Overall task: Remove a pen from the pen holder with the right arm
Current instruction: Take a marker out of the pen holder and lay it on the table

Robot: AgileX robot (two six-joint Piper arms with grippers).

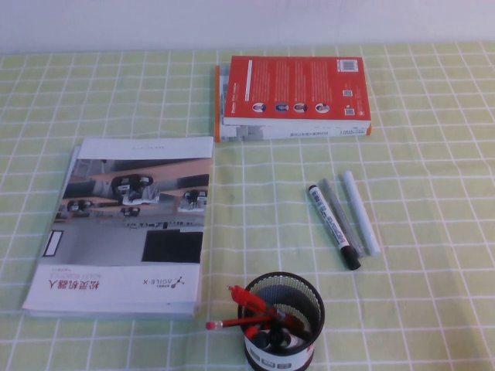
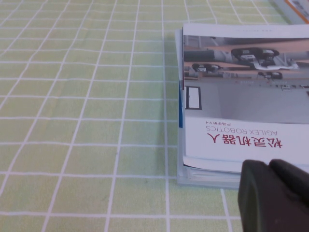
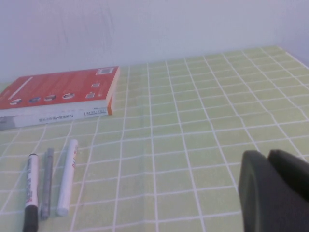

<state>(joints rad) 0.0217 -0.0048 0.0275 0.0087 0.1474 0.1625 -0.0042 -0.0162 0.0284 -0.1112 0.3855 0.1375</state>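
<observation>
High view: red pens (image 1: 251, 301) lean in the mesh pen holder (image 1: 311, 292). Right gripper (image 3: 268, 155), pressed together, hangs over bare cloth (image 3: 193, 121); left gripper (image 2: 269, 164), likewise pressed together, at the booklet (image 2: 241, 96) edge.

My right gripper (image 3: 268, 159) sits over bare table (image 1: 433, 309) apart from the markers (image 1: 344, 224) and my left gripper (image 2: 269, 169) by a corner of the booklet (image 2: 241, 96), and I see free room right of the pen holder (image 1: 315, 305), markers behind it, the booklet crowding its left.

Black wire-mesh metal pen holder (image 1: 307, 298) on a matt green checked cloth (image 1: 433, 309); glossy paper booklet (image 1: 131, 232), glossy red book cover (image 1: 298, 86), smooth plastic markers (image 1: 334, 226).
</observation>
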